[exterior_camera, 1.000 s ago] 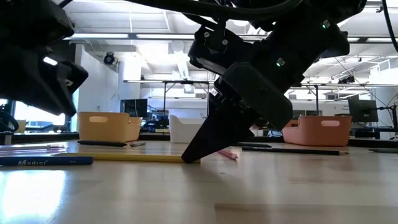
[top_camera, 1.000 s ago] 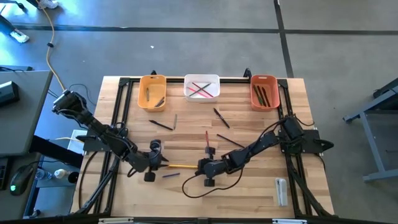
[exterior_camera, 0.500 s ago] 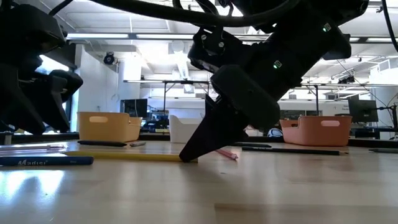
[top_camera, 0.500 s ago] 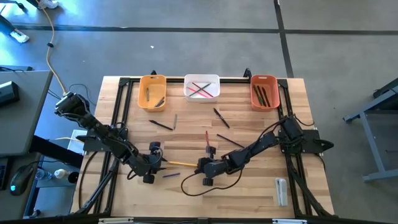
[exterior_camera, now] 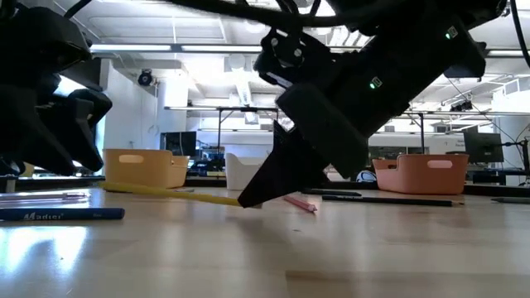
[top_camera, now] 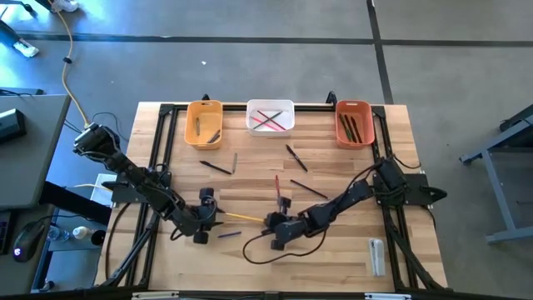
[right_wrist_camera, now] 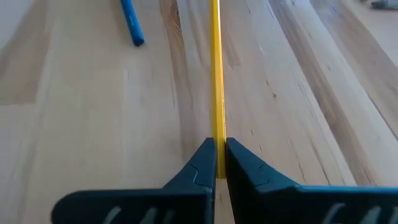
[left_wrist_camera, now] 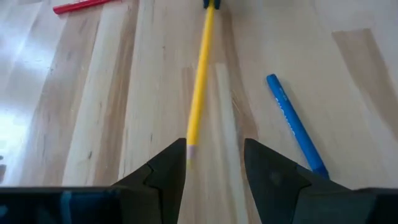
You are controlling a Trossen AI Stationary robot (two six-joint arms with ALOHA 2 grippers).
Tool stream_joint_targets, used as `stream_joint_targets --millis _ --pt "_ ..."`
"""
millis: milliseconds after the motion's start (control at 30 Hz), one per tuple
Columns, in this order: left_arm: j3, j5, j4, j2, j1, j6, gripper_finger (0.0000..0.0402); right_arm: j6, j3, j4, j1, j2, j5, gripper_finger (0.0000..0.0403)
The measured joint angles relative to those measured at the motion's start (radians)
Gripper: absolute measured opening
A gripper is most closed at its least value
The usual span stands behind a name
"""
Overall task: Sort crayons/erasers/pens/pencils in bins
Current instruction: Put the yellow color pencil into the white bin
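— What is changing at the table's front?

— The right gripper [right_wrist_camera: 217, 163] is pinching one end of the long yellow wooden pencil [right_wrist_camera: 216, 74] between pressed-together fingers and is now tilting it up off the wood, where a second ago it lay flat.

— And the left gripper [left_wrist_camera: 216, 163]?

— Its fingers are now standing spread, the pencil's other end lying free between them, the blue pen [left_wrist_camera: 296, 125] just beside.

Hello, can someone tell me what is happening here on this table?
Two arms are sorting pens and pencils into three bins. The right tool is shut on one end of a yellow pencil. The left tool is open around the other end. Other sticks lie loose on the table.
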Motion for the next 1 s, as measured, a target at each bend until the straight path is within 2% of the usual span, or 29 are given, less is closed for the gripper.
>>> stream_joint_targets --millis 233,367,667,833,1000 --pt "0.004 -0.025 -0.004 0.0 0.0 0.037 0.015 -0.026 0.0 0.043 0.004 -0.001 -0.004 0.0005" --pt "0.046 -0.032 -0.047 0.001 0.001 0.076 0.015 -0.034 0.001 0.055 0.004 -0.002 -0.006 0.0005" --pt "0.171 -0.004 -0.208 0.138 0.035 0.122 0.0143 -0.051 0.002 0.072 0.006 -0.004 -0.013 0.0005" --pt "0.214 0.01 -0.213 0.204 0.04 0.15 0.0131 -0.053 0.002 0.076 0.012 -0.004 -0.016 0.0005" --pt "0.241 0.014 -0.228 0.212 0.04 0.158 0.0108 -0.053 0.003 0.076 0.011 -0.004 -0.022 0.0005"
